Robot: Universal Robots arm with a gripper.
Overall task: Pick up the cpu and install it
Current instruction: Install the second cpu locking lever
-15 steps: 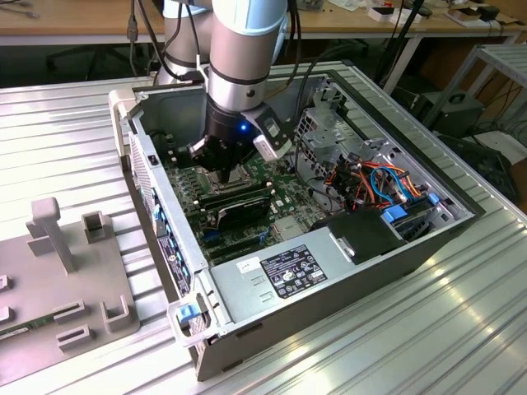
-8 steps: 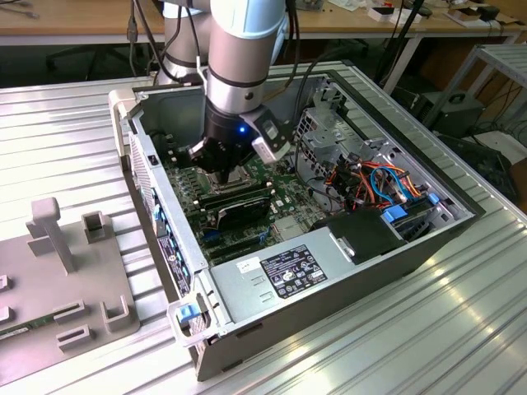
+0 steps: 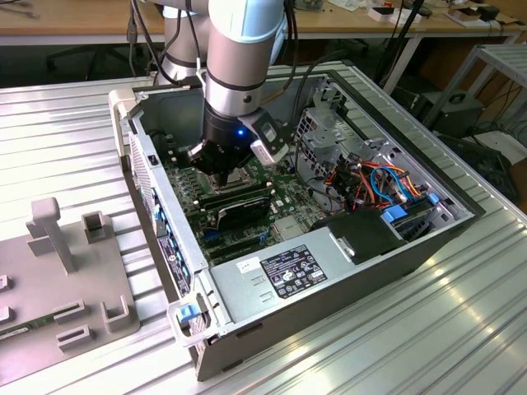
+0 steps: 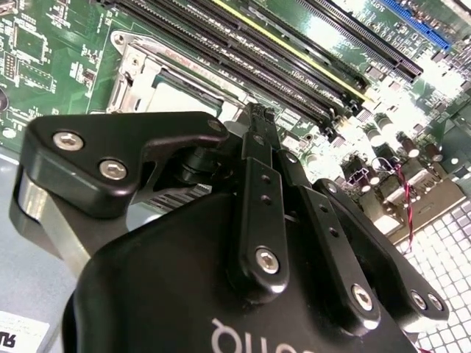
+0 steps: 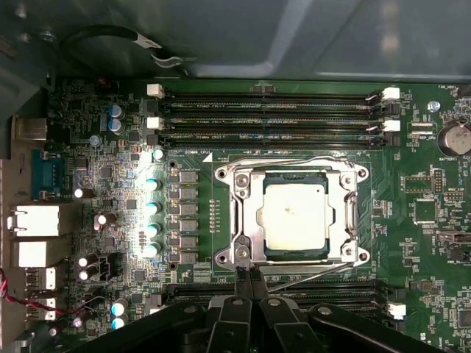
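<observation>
The cpu sits seated in its socket on the motherboard, metal frame around it. The gripper hovers at the socket's edge, fingers clenched together and empty. Placement looks done.

Green motherboard all over, speckled with fine pale traces and teal-capped capacitors, and in its middle the cpu shows a dull, creamy silver-grey top inside a shiny bare-metal frame, with black memory slots tipped in white clips beside it. The pincer is matte black with bright silver screw heads, the arm above it pale blue over silver and black. Grey computer case with blue, orange and red cables on the exterior view's right, sitting on a ribbed, striped silvery desk.
</observation>
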